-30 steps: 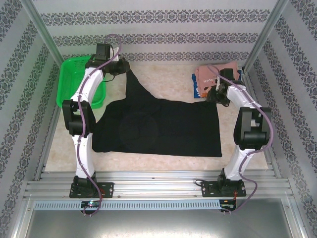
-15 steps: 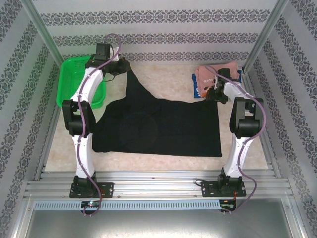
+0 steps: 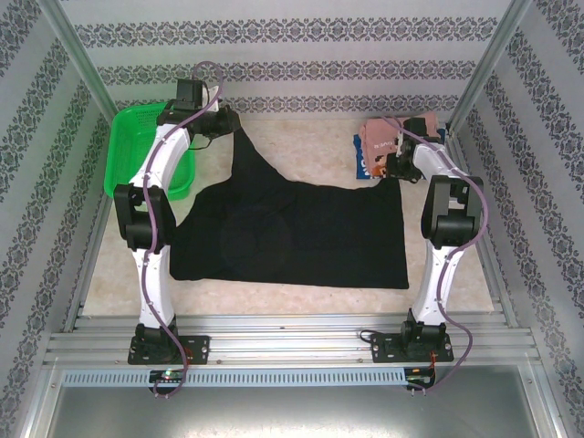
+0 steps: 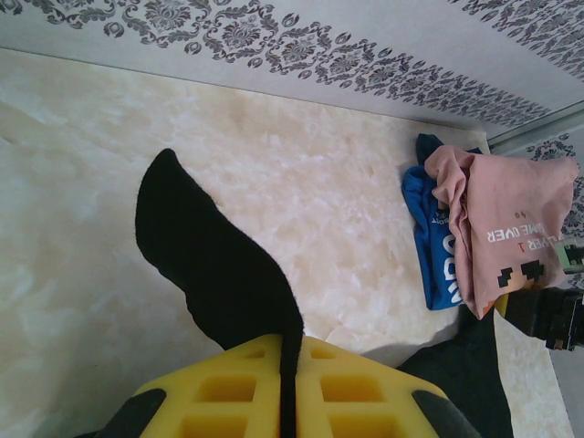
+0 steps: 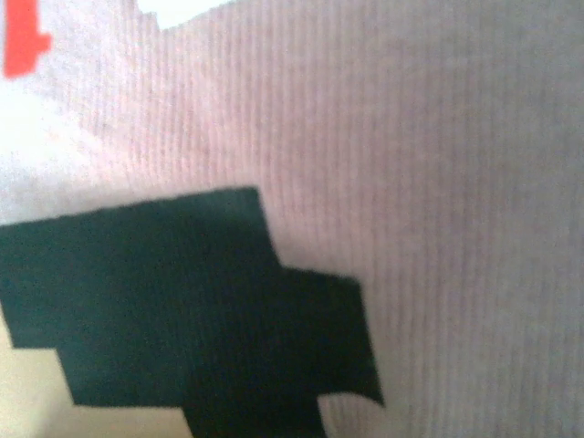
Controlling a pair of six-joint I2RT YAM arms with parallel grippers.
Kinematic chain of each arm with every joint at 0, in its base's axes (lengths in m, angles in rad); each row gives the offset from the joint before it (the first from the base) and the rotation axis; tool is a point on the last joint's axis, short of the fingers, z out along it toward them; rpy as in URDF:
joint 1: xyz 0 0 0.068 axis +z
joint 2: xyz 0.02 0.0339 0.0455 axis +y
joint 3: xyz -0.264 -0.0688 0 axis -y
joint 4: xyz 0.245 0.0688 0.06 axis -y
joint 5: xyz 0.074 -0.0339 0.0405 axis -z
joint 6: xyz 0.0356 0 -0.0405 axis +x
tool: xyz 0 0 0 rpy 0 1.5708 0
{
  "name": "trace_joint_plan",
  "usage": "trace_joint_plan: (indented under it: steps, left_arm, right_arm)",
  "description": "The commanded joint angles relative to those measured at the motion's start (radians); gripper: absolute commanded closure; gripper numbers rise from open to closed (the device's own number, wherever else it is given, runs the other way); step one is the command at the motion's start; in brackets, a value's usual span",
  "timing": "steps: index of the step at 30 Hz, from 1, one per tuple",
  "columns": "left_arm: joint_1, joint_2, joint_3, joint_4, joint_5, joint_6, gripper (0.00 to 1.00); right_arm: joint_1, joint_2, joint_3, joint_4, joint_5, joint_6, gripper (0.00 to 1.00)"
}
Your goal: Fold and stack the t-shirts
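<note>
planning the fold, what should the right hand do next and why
Probably close the right hand on the black shirt's far right corner and lift it: its fingers are right at that corner, next to the pink shirt, which lies over the blue shirt. The left hand is pinching the black shirt.

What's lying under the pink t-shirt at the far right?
A blue t-shirt: one edge with white lettering sticks out from under the pink t-shirt. The rest is covered, so its fold is hidden.
</note>
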Motion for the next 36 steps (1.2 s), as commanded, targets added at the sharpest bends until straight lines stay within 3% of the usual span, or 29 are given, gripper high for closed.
trace_joint_plan:
  steps: [1,5,13,24,36]
  left_arm:
    - [0.008,-0.054,0.010,0.009,0.016,0.027,0.89]
    - [0.008,-0.049,0.010,0.011,0.014,0.029,0.89]
    - [0.015,-0.030,0.043,0.025,0.013,0.010,0.89]
    - [0.049,0.072,0.237,0.070,0.061,-0.029,0.89]
    - [0.067,0.111,0.238,0.113,0.098,-0.055,0.89]
  right_arm:
    - [-0.005,0.013,0.005,-0.036,-0.019,0.005,0.75]
    - [-0.013,0.012,-0.005,-0.043,-0.024,0.004,0.79]
    - [-0.007,-0.082,-0.051,0.024,-0.073,0.035,1.00]
    - [-0.009,-0.233,-0.093,0.030,-0.088,0.075,1.00]
    - [-0.022,-0.247,-0.091,0.037,-0.112,0.088,1.00]
